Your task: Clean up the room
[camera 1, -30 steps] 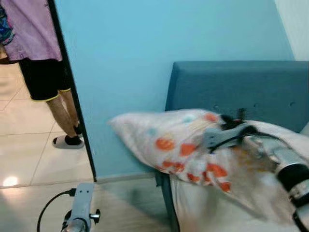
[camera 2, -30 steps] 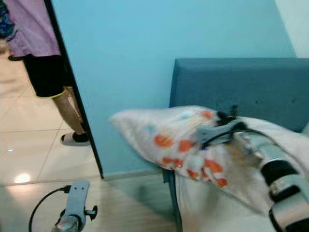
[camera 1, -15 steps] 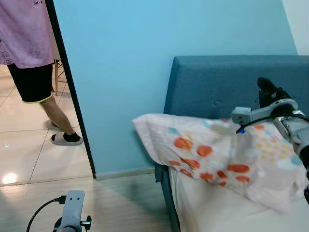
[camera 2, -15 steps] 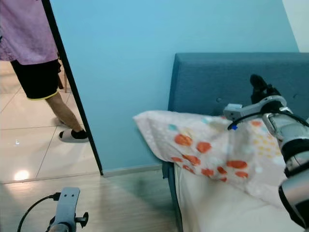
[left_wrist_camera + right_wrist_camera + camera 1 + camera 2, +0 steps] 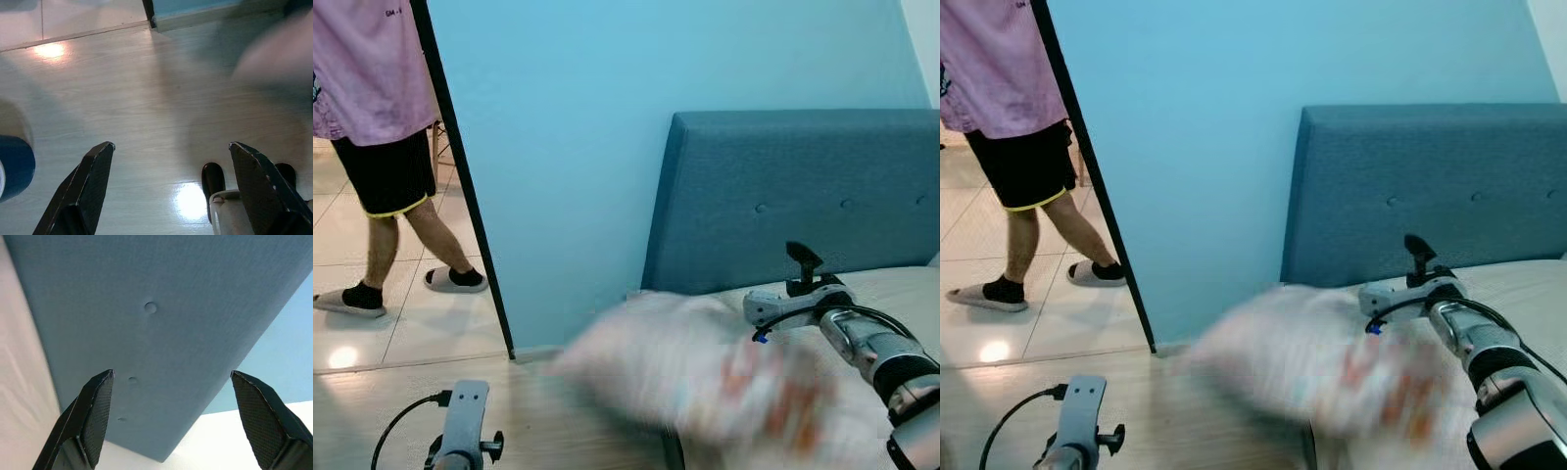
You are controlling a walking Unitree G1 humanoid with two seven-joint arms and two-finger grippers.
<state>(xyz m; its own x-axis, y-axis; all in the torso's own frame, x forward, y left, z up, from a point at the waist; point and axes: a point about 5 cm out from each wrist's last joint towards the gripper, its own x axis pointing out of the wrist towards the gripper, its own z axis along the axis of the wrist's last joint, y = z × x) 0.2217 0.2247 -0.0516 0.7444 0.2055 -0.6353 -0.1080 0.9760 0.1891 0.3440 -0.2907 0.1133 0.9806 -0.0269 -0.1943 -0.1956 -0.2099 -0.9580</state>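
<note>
The pillow (image 5: 705, 377) is just a motion-blurred smear, can't make out its pattern or edges. The person (image 5: 377, 117) is cut off above the chest, and the bed (image 5: 901, 284) runs off frame.

Just below my right claw (image 5: 800, 269) lies the bed (image 5: 901, 289), pale sheet against a blue headboard (image 5: 1449, 186); a blurred spotted pillow (image 5: 705, 377) lies at its edge; wooden floor (image 5: 127, 93) beneath my left claw (image 5: 171, 161).
</note>
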